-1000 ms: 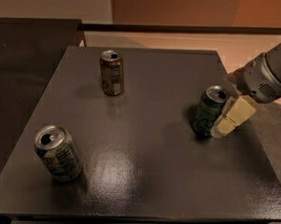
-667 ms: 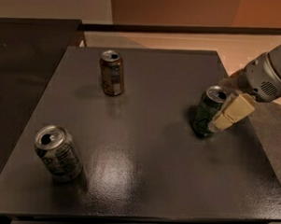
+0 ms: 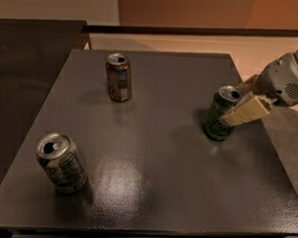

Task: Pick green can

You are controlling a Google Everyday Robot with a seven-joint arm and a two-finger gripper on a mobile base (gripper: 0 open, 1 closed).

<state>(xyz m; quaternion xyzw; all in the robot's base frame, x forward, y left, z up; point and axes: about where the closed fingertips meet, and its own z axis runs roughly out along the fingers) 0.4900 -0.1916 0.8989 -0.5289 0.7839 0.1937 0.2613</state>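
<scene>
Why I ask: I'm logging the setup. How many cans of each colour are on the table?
Green can: 1
Orange-brown can: 1
Silver-white can: 1
Total: 3 cans, all upright on the dark table. The gripper is at the upper right side of the green can.

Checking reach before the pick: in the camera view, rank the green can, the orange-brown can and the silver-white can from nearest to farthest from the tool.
1. Green can: on the right, right at the tool.
2. Orange-brown can: back, left of centre.
3. Silver-white can: front left corner.
</scene>
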